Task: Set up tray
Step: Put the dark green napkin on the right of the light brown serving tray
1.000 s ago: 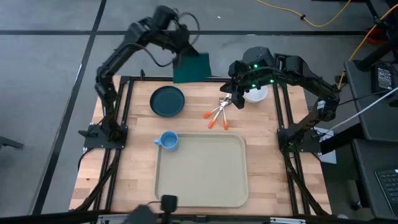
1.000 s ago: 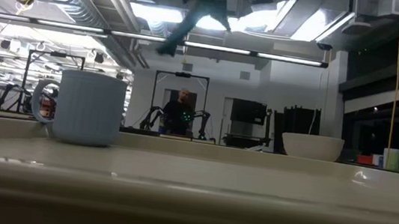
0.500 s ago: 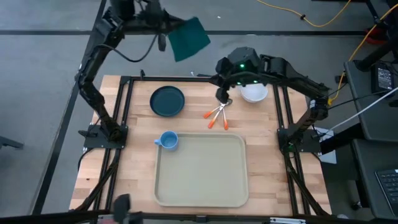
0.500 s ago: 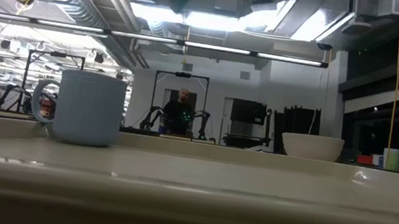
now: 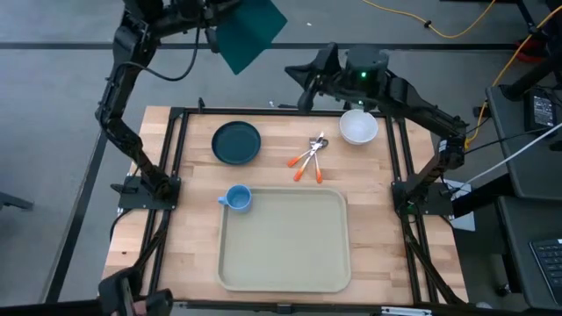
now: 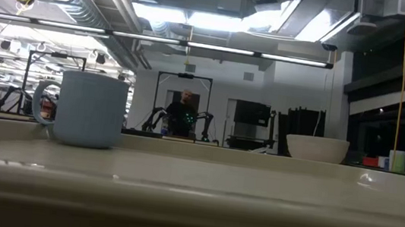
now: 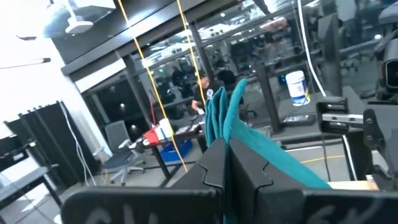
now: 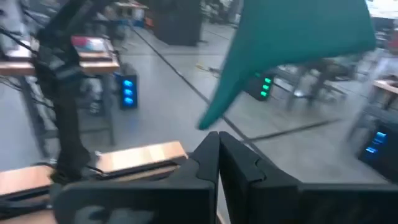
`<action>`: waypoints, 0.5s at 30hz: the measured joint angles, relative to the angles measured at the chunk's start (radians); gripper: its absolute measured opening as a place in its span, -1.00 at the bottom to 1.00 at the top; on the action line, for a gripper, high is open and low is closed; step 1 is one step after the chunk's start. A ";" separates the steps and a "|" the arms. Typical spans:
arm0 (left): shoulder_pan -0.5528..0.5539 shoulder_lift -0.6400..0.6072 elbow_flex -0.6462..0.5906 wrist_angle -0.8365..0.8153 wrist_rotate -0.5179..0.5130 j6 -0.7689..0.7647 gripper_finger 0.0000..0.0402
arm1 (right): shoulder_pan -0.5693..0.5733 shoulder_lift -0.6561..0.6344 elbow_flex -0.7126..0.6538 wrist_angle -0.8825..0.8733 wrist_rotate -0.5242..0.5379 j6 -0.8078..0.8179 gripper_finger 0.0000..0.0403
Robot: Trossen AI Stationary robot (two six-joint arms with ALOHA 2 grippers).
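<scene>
So here's how we read it: the large cream rectangular plastic tray (image 5: 283, 239) with the rounded corners sits on the near half of the wooden tabletop (image 5: 378, 167), its long axis running front to back, and both arms are parked way up at the far edge, well apart from it. Our left claw (image 7: 226, 163) is held high beyond the far-left corner with its fingers pinched shut on the dark teal cloth napkin (image 5: 248, 24), which dangles in the air off the tabletop entirely (the left wrist view shows the fabric squeezed right between the two fingers). The right claw (image 8: 217, 163) hovers above the far edge near the small white bowl (image 5: 358, 127), fingers closed together with nothing between them as far as we can see. What the next move hinges on, we think, is that the tray lies toward the near side and a bit to the right of the left claw, so the napkin has to travel down and forward past the dark teal round plate (image 5: 236, 141) and the light blue ribbed mug (image 5: 237, 197), which stands just inside the tray's far-left corner. The orange-handled cutlery (image 5: 307, 156) lies between plate and bowl, closer to the right arm, so we'd guess that one's its job.
</scene>
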 joint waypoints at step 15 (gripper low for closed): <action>0.010 0.000 -0.001 0.329 0.135 -0.189 -0.99 | -0.065 0.001 0.000 0.116 -0.057 0.047 0.23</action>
